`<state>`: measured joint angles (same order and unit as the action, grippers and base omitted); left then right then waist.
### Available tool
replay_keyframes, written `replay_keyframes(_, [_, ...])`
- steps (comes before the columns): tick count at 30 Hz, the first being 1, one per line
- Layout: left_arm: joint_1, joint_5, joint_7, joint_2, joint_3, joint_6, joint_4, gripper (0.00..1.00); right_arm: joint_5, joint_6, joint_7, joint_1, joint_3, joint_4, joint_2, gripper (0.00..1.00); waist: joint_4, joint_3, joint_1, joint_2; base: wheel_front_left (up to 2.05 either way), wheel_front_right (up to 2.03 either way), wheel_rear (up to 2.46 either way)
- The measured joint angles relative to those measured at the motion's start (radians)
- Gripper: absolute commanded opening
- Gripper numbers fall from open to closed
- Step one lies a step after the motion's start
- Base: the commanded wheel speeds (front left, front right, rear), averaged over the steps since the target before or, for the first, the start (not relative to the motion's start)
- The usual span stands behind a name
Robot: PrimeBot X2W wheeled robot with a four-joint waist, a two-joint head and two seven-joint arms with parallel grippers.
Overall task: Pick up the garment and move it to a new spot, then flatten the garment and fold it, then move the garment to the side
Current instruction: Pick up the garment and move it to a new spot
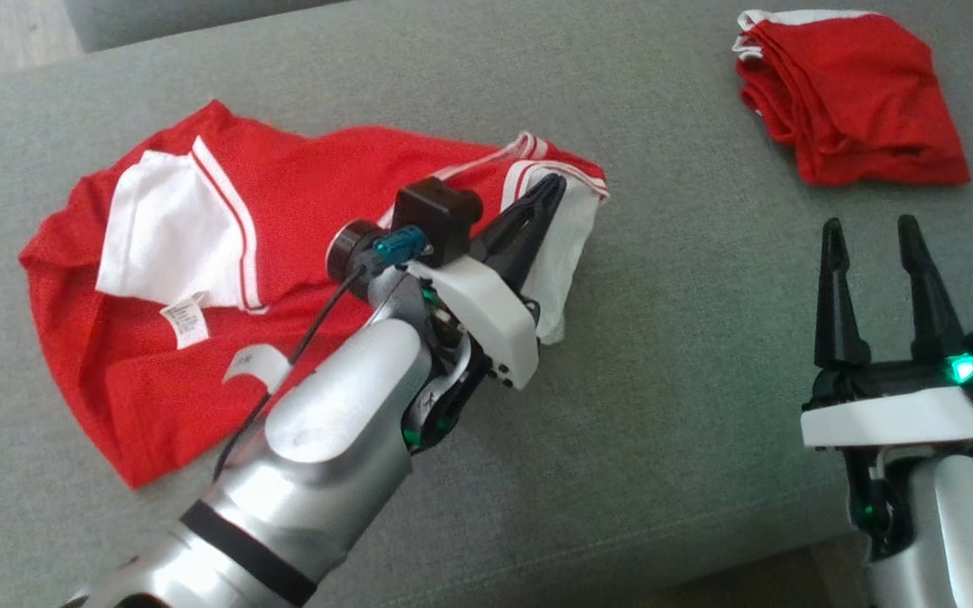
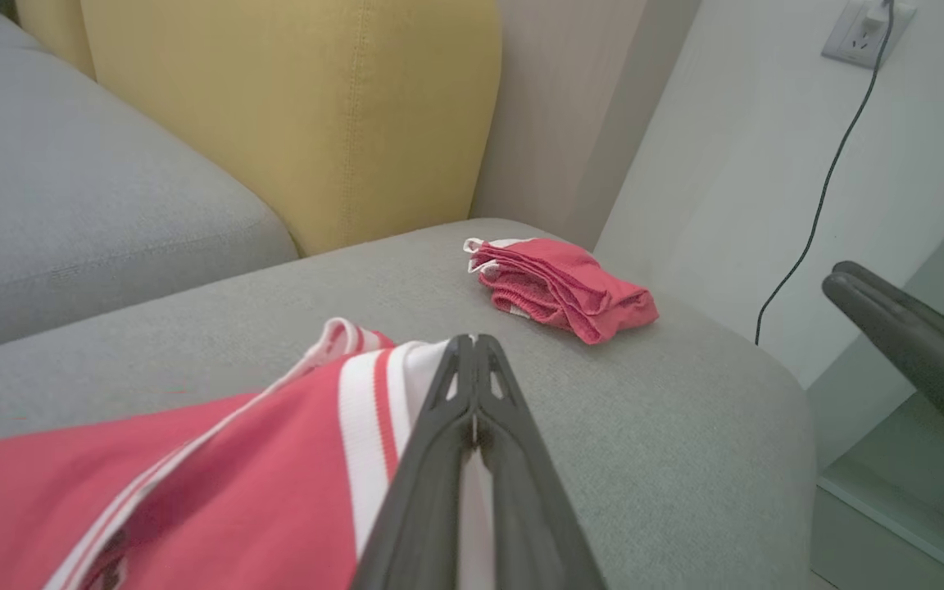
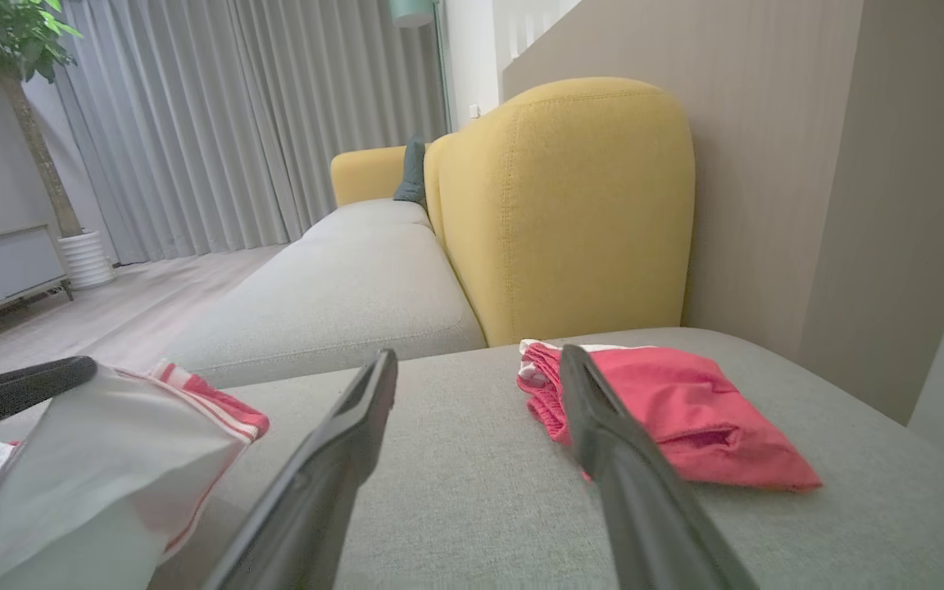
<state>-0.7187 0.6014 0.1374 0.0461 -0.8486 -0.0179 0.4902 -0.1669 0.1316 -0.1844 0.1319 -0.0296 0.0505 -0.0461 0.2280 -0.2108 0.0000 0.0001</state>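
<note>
The left gripper [image 1: 550, 190] is clenched on the garment's [image 1: 284, 211] striped edge, so I'd say this is the pick-up-and-move step. Next it needs a release over the cushion [image 1: 689, 338]. The right gripper [image 1: 871, 232] hangs released at 4 o'clock. The garment lies rumpled at 9 o'clock, long axis 8-to-2, striped end toward 2.
</note>
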Motion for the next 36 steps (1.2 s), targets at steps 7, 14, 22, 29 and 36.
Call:
replay_keyframes(7, [0.025, 0.069, 0.085, 0.000, -0.079, -0.054, 0.051, 1.00, 0.000, 0.000, -0.008, 0.001, 0.010, 0.053, 0.000, 1.00, -0.015, 0.011, 0.0000, 0.0000, 0.00, 0.00, 0.00])
replay_keyframes(14, [0.066, 0.068, 0.111, 0.001, -0.055, -0.089, 0.066, 1.00, 0.012, 0.000, -0.008, 0.000, 0.023, 0.072, 0.000, 1.00, -0.061, 0.056, 0.0000, 0.0000, 0.00, 0.00, 0.00])
replay_keyframes(22, [0.222, -0.023, 0.112, 0.041, 0.077, -0.133, -0.057, 1.00, 0.049, 0.000, 0.005, -0.031, 0.035, 0.083, 0.000, 1.00, -0.118, 0.125, 0.0000, 0.0000, 0.00, 0.00, 0.00])
replay_keyframes(29, [0.420, -0.072, 0.112, 0.099, 0.176, -0.157, -0.170, 1.00, 0.064, 0.000, 0.019, -0.095, 0.056, 0.088, 0.000, 1.00, -0.164, 0.182, 0.0000, 0.0000, 0.00, 0.00, 0.00])
replay_keyframes(36, [0.584, -0.107, 0.112, 0.126, 0.264, -0.173, -0.269, 1.00, 0.063, 0.000, 0.027, -0.151, 0.072, 0.086, 0.001, 1.00, -0.201, 0.214, 0.0000, 0.0000, 0.00, 0.00, 0.00])
